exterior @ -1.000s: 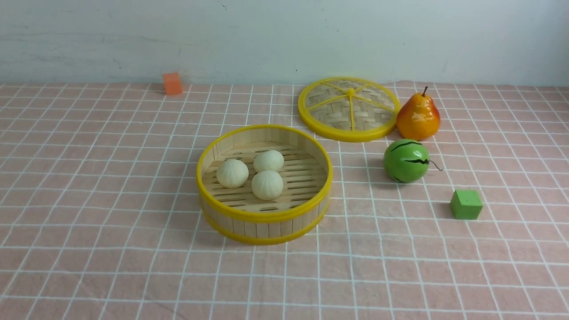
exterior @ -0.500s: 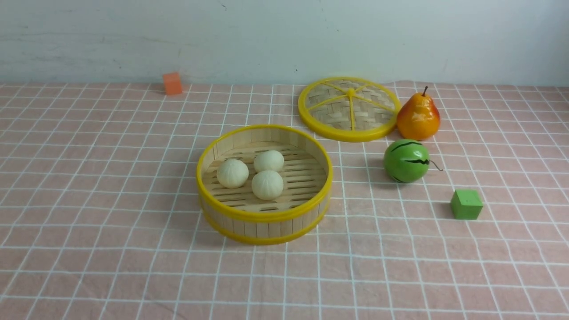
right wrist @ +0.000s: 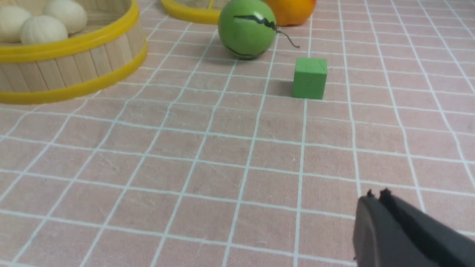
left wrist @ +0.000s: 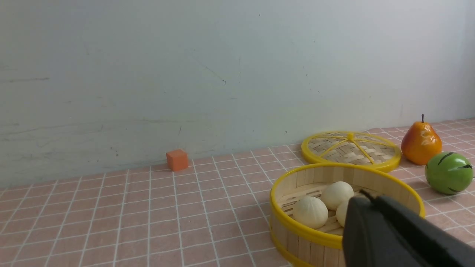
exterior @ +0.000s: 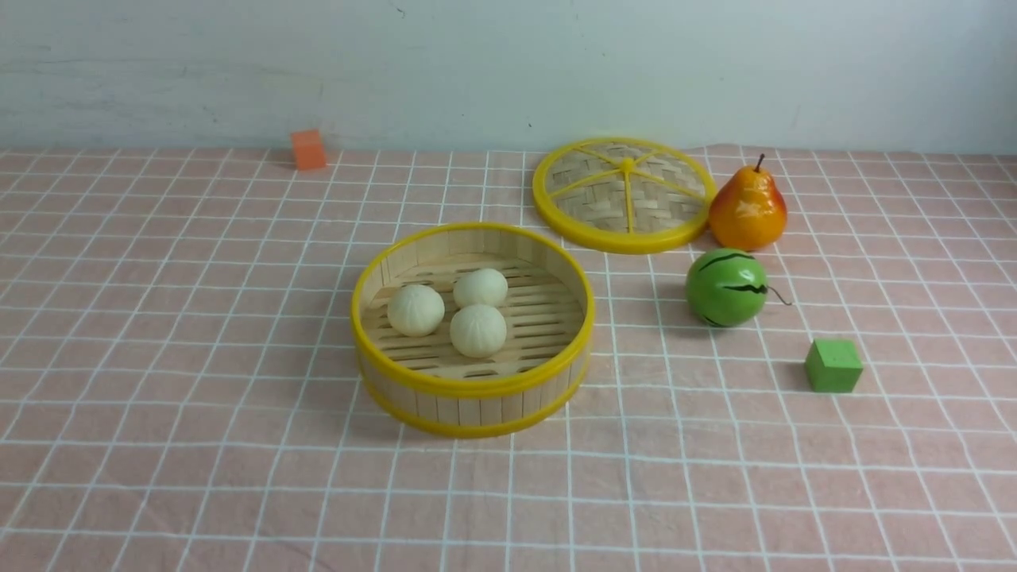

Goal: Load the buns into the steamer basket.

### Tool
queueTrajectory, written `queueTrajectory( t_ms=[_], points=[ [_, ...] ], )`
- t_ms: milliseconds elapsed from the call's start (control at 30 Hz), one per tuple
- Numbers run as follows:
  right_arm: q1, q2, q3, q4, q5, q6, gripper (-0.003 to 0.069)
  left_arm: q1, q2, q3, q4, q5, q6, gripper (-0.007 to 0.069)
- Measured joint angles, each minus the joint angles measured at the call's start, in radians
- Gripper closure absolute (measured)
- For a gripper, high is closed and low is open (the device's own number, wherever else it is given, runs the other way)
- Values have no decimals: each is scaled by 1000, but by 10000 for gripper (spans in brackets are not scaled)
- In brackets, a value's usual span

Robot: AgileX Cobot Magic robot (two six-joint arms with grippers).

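Left pincer [left wrist: 365, 196]: jaws pressed together, holding nothing, seen only from its own wrist camera, apart from the steamer basket [exterior: 473, 384].
Right pincer [right wrist: 374, 194]: tips closed, empty, low over bare pink cloth, short of the green cube [exterior: 833, 365].
Buns [exterior: 415, 309]: all three sit clustered on the slatted floor inside the basket, mid-counter; none remains outside.
Step in hand: by the look of it, placing is complete; the sound course is keeping both arms clear of the rim so nothing tips.
Orientation: basket stands upright, mouth open to the ceiling; being round, neither it nor the buns shows a long axis.
Nearby: lid [exterior: 624, 195], pear [exterior: 747, 209] and melon ball [exterior: 725, 287] lie toward the counter's far right.
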Motion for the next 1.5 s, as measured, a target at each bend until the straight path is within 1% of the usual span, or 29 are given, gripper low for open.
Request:
queueTrajectory(
  t_ms=[900,967,1033,1100,1167,1233,1267,1400,1500],
  points=[
    [-4,0,-4,0,21,-3,642,1,-6,12,0,4,0,615],
    [-4,0,-4,0,21,-3,639,26,-42,33,0,12,0,613],
    [-4,0,-4,0,21,-3,636,80,-81,61,-9,32,0,610],
    [-4,0,-4,0,21,-3,634,149,-94,93,-61,35,0,610],
    [-4,0,-4,0,21,-3,630,239,-95,148,-139,38,0,615],
    [-4,0,-4,0,21,-3,628,296,-95,198,-206,28,1,634],
    [-4,0,-4,0,21,-3,626,321,-95,228,-260,23,4,638],
    [-4,0,-4,0,21,-3,622,339,-95,247,-345,69,57,638],
    [-4,0,-4,1,21,-3,617,347,-95,249,-448,156,158,638]
  ],
)
